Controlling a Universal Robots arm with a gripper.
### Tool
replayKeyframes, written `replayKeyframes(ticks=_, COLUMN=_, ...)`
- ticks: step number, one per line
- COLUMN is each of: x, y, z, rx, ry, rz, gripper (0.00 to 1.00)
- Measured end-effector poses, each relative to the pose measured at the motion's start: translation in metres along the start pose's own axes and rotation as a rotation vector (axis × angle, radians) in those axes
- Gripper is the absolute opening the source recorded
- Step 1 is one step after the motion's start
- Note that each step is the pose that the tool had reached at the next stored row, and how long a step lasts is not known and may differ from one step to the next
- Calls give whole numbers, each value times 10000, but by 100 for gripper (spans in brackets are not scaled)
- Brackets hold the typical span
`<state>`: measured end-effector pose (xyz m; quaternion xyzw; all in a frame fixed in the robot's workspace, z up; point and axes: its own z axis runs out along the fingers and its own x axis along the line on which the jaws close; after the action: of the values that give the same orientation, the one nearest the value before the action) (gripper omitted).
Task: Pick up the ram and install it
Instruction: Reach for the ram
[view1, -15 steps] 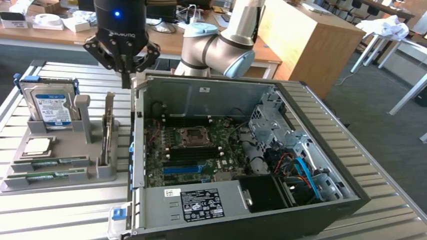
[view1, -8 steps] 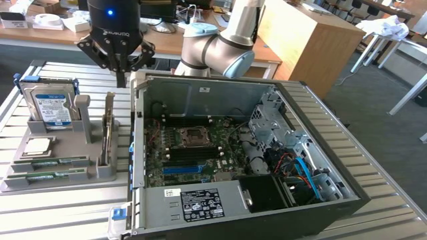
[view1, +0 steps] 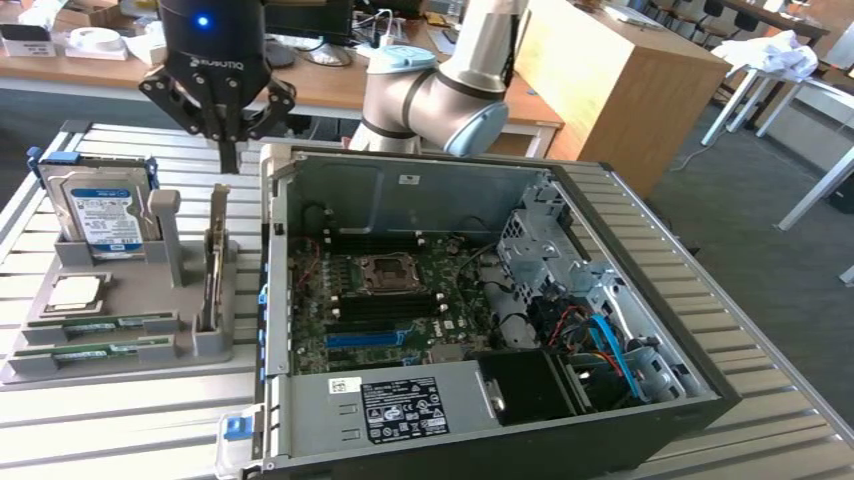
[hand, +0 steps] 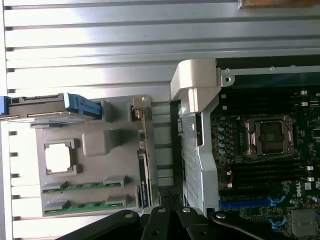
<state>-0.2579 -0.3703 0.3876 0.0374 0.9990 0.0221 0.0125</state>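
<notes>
Two ram sticks lie flat in slots at the front of a grey holder (view1: 200, 345). They are thin green boards, one (view1: 104, 325) just behind the other (view1: 94, 352). The wrist view shows the same pair, ram (hand: 82, 186) and ram (hand: 82, 206). My gripper (view1: 230, 152) hangs high above the holder's back edge, near the case's corner, shut with nothing between its fingers. Its black fingers (hand: 159, 220) meet over the gap between holder and case. The open computer case (view1: 307, 165) shows the motherboard with dark memory slots (view1: 387, 305) below the processor socket (view1: 387, 268).
The holder also carries a blue-labelled hard drive (view1: 100, 205) standing upright, a square silver processor (view1: 74, 292) and a tall card (view1: 218, 255) on edge. The arm's elbow (view1: 441, 95) is behind the case. Everything rests on a slatted metal table (view1: 120, 430).
</notes>
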Motion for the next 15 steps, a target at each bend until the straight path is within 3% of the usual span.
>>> replayKeyframes(ticks=15, x=264, y=55, z=10, rx=0, ry=1, rz=2, gripper=10)
